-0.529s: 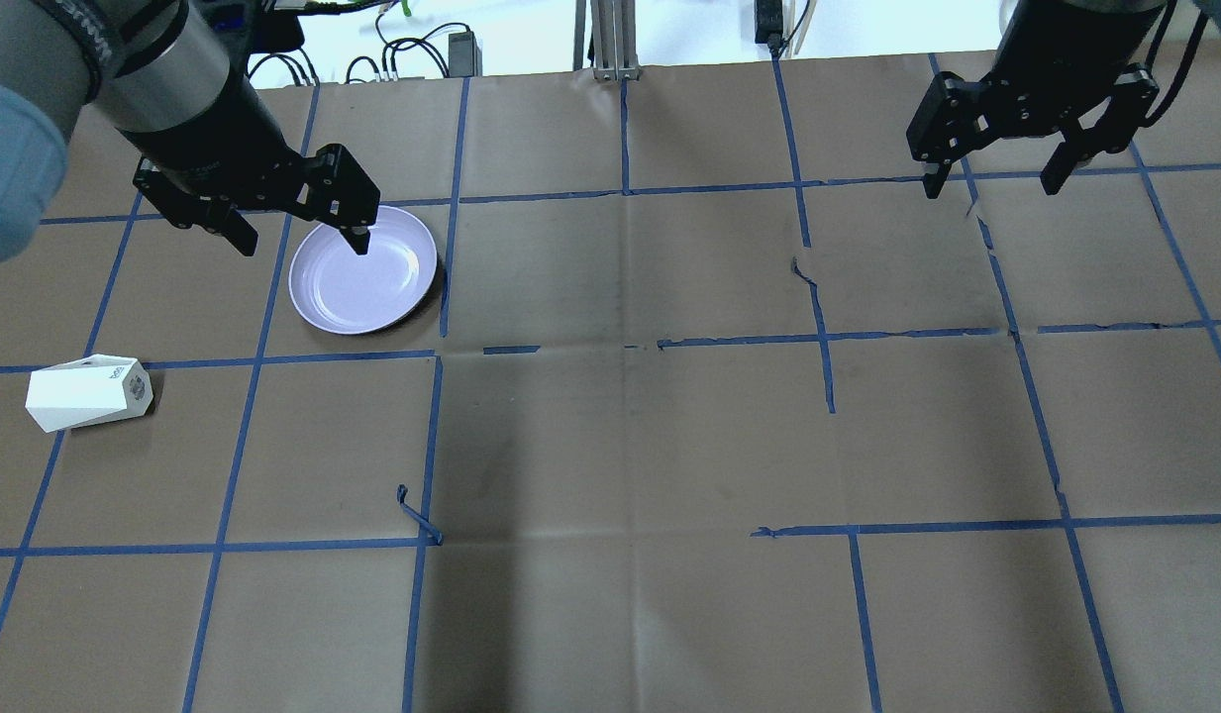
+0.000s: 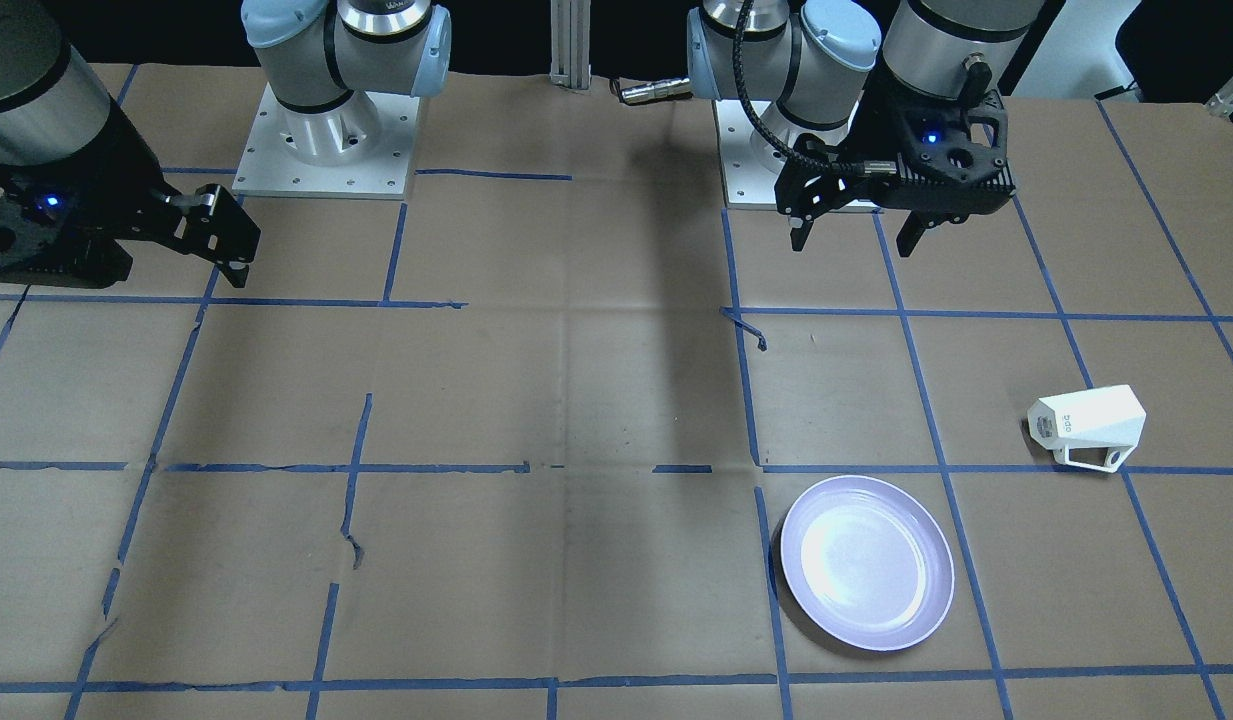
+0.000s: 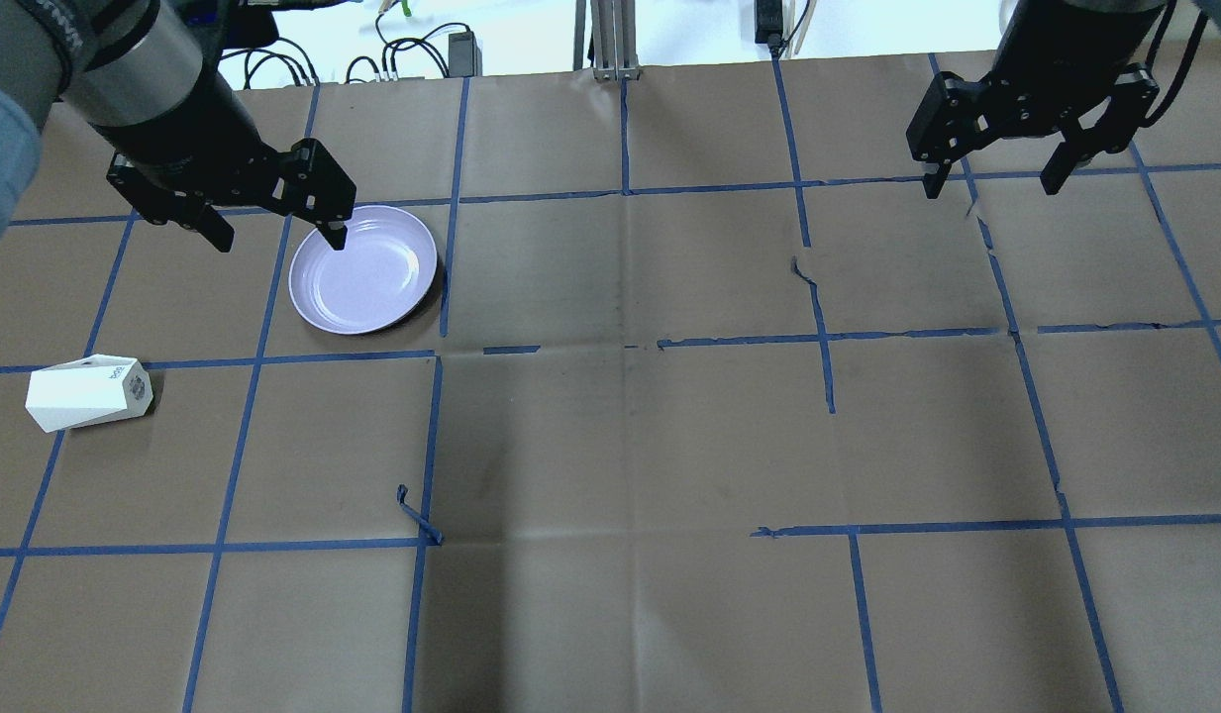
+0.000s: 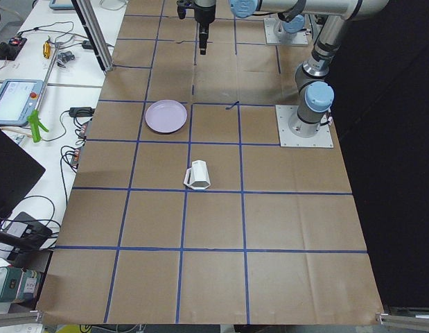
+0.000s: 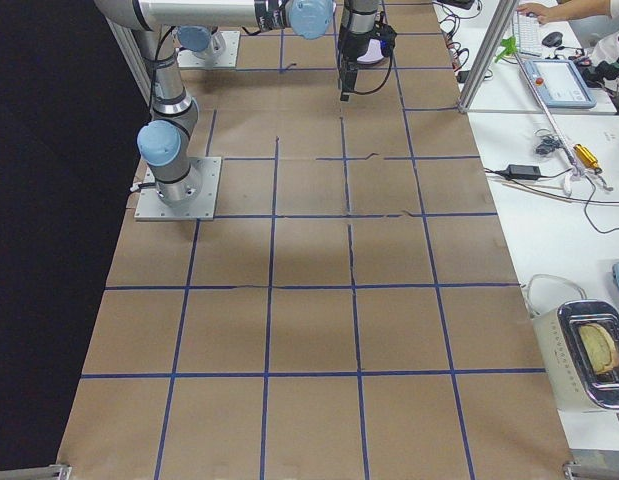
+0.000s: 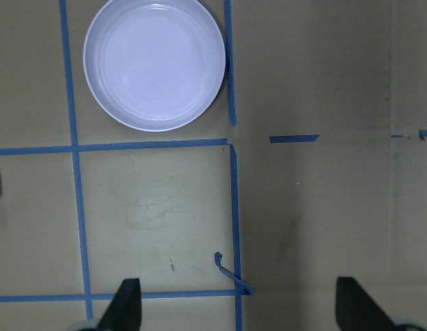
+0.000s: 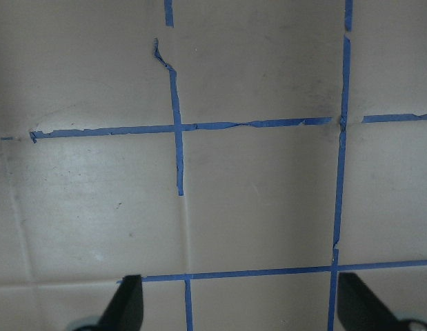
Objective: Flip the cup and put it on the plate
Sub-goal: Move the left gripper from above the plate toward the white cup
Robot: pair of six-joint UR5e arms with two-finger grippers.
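Note:
The white faceted cup (image 3: 90, 391) lies on its side near the table's left edge, also seen in the front view (image 2: 1086, 427) with its handle against the paper. The lavender plate (image 3: 362, 269) sits empty further from me and to the cup's right; it also shows in the left wrist view (image 6: 154, 64). My left gripper (image 3: 276, 236) hangs open and empty over the paper nearer me than the plate, well apart from the cup. My right gripper (image 3: 989, 186) is open and empty over the far right of the table.
Brown paper with a blue tape grid covers the table. A loose curl of tape (image 3: 417, 515) sticks up near the middle left. An aluminium post (image 3: 605, 40) and cables stand at the far edge. Both arm bases (image 2: 326, 130) are bolted on my side.
My left gripper has shifted a little to the left. The cup, the plate and the right arm have not moved.

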